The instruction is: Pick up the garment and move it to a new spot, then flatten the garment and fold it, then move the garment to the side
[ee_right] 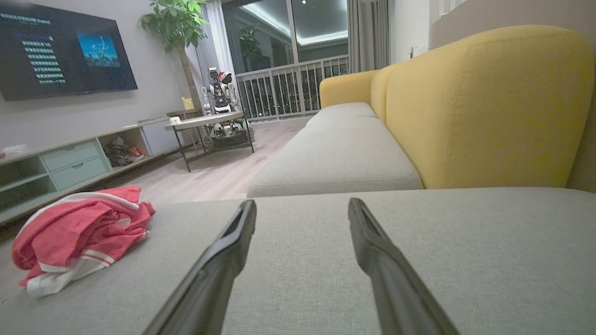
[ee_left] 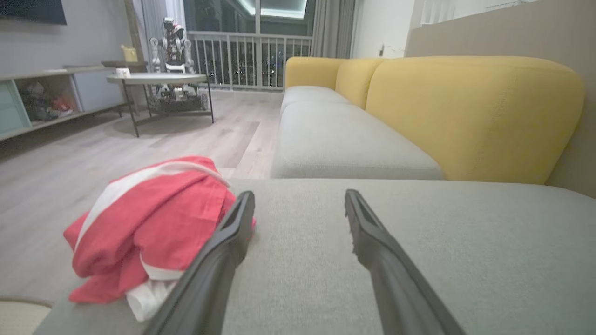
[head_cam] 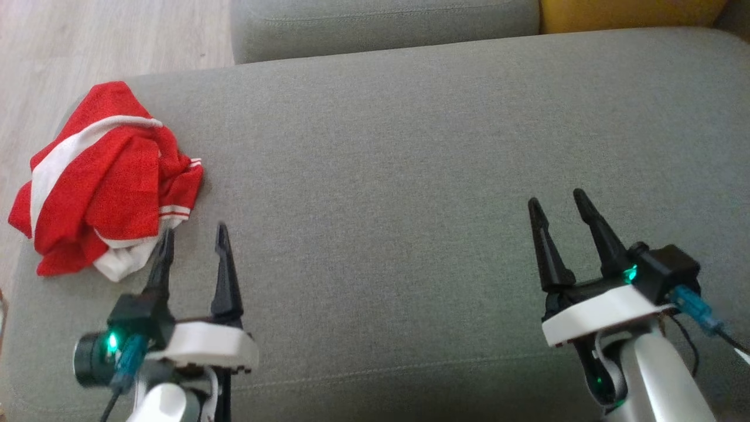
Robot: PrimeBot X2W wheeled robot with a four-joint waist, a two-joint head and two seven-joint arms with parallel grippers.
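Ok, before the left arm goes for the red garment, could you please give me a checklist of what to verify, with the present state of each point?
1. Left gripper open and empty: ok.
2. Right gripper open and empty: ok.
3. Garment in sight, crumpled at the left end of the seat cushion: ok.
4. Garment inside the left gripper's opening: not ok, it lies to the left of it.
5. Left gripper clear of the garment's near edge: cannot tell.
6. Bare cushion free in the middle for a new spot: ok.
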